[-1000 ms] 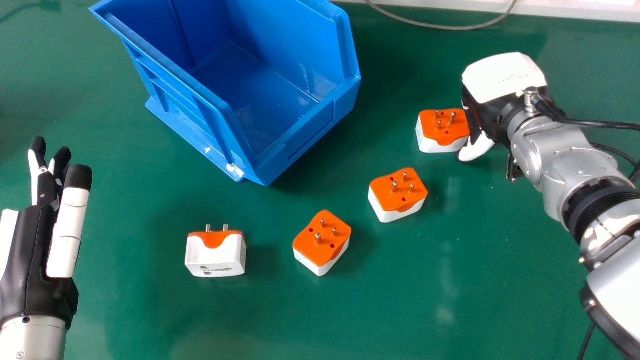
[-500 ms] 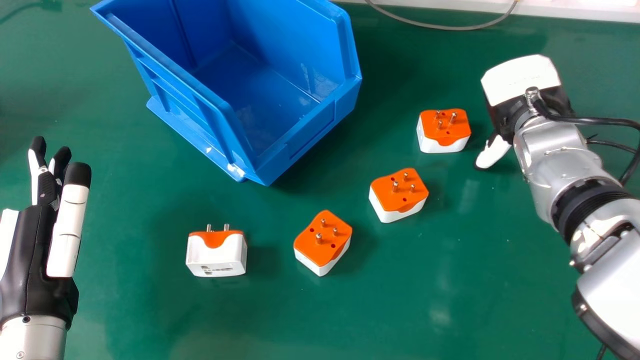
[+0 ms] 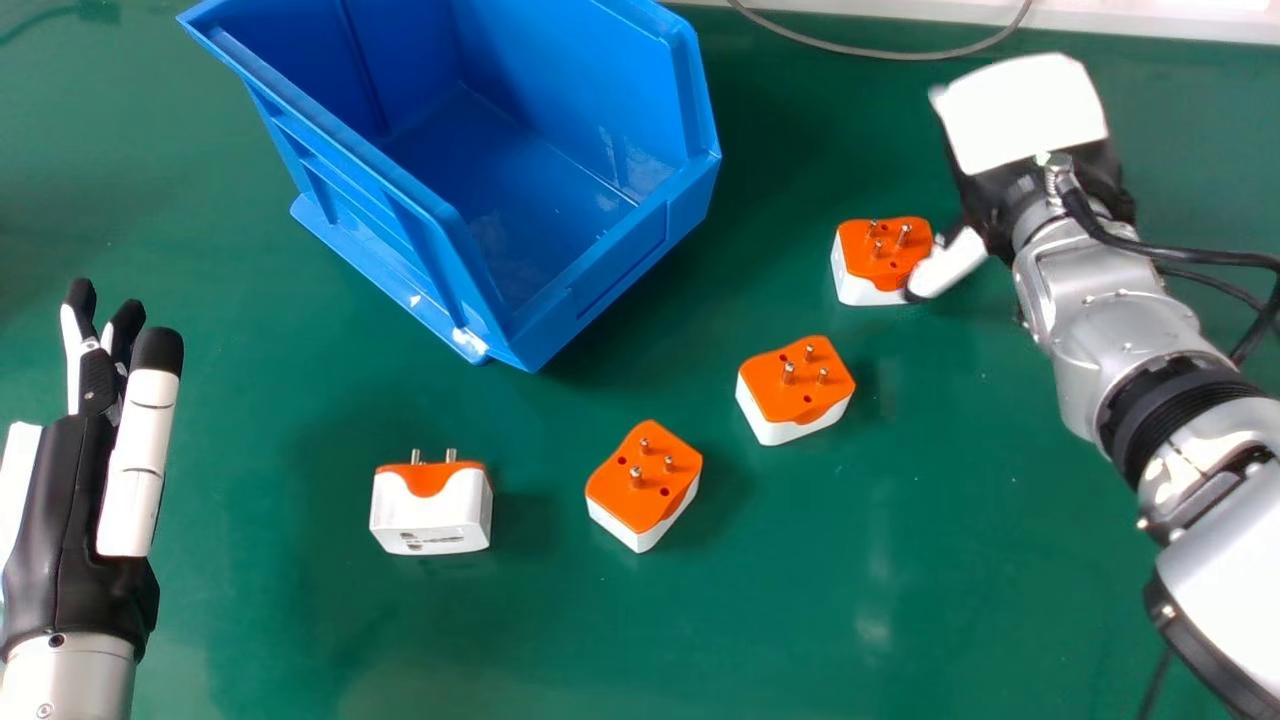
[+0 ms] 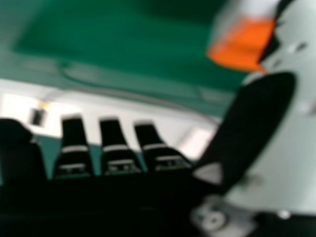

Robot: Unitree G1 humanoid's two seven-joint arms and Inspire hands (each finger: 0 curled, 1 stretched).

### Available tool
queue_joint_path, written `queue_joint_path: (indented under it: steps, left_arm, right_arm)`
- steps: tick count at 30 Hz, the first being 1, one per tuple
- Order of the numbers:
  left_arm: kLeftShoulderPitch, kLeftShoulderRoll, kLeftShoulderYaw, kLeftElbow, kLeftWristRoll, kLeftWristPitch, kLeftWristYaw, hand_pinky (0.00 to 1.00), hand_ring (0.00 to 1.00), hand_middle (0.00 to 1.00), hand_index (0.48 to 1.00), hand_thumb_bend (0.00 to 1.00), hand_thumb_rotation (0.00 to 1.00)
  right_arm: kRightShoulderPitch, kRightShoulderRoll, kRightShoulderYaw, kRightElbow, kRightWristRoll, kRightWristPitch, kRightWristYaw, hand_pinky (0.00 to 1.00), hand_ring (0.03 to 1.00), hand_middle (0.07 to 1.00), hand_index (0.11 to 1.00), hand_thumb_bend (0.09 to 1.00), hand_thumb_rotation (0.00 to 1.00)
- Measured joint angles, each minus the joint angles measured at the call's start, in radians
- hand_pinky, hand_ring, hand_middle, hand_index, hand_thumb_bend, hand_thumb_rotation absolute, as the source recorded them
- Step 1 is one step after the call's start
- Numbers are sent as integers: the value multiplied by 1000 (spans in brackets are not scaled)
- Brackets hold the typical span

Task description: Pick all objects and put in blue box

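To the right hand's (image 3: pixel 1020 115) left, open table (image 3: pixel 800 130) runs to the blue box (image 3: pixel 620 255), which walls off passage; an adapter (image 3: pixel 868 290) obstructs beside the thumb; a bare gap separates it from another (image 3: pixel 785 432), nearer the robot than the hand.

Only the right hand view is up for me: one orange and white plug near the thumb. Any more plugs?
Observer: Yes, three more are on the table: the leftmost plug, the middle plug and the rightmost plug of that three.

Operator: And where's the box from the plug by my thumb?

Observer: The blue box sits to the robot's left of that plug, its low front side turned toward the robot's right.
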Motion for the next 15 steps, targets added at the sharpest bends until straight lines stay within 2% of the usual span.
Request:
queue_joint_path:
  steps: [4, 10, 15]
  left_arm:
    - [-4, 0, 0, 5, 0, 0, 0, 1000, 1000, 1000, 1000, 710, 949]
    - [-16, 0, 0, 9, 0, 0, 0, 1000, 1000, 1000, 1000, 694, 949]
    - [-19, 0, 0, 16, 0, 0, -2, 1000, 1000, 1000, 1000, 687, 948]
  right_arm:
    - [1, -12, -20, 0, 11, -55, -29, 975, 988, 995, 996, 917, 445]
    - [1, -17, -40, 0, 20, -79, -27, 979, 994, 999, 999, 921, 438]
    - [2, -21, -56, 0, 39, -115, -3, 979, 998, 1000, 1000, 927, 438]
